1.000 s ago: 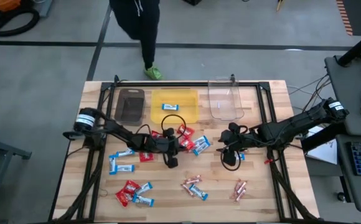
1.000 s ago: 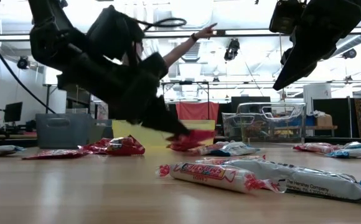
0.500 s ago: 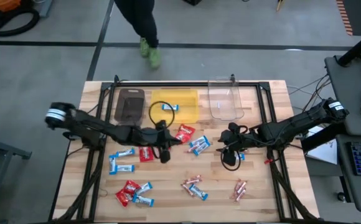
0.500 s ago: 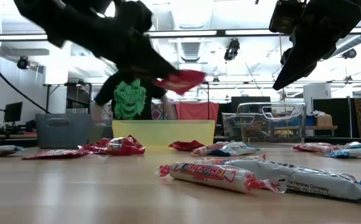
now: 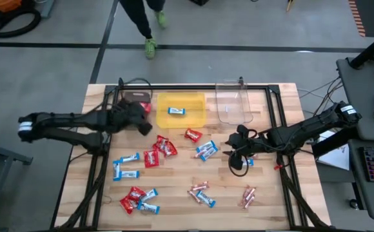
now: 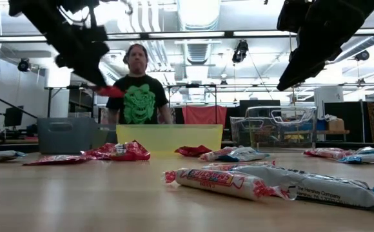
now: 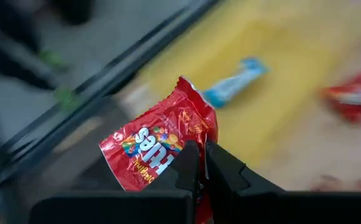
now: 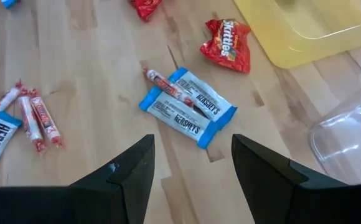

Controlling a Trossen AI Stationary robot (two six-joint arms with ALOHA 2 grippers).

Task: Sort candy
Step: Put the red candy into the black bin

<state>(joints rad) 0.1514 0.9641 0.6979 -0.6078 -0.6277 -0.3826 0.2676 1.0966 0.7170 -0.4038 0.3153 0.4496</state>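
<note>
Wooden table [image 5: 271,193] holds scattered candy [image 5: 203,149], with a brown bin [image 5: 130,116], a yellow bin [image 5: 196,116] and a clear bin [image 5: 233,103] along its far edge. Above the brown bin, the left gripper [image 7: 200,163] has its fingers pressed together on a red packet [image 7: 159,142]. Near the table's middle, the right gripper [image 8: 192,163] hangs partly open over two blue-and-white bars [image 8: 190,109], holding nothing.

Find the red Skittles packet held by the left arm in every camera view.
High: red Skittles packet over the brown bin.
Low: upper left, under the left end effector.
Left wrist: centre, pinched.
Right wrist: not in it.
Shared landmark: yellow bin.
</note>
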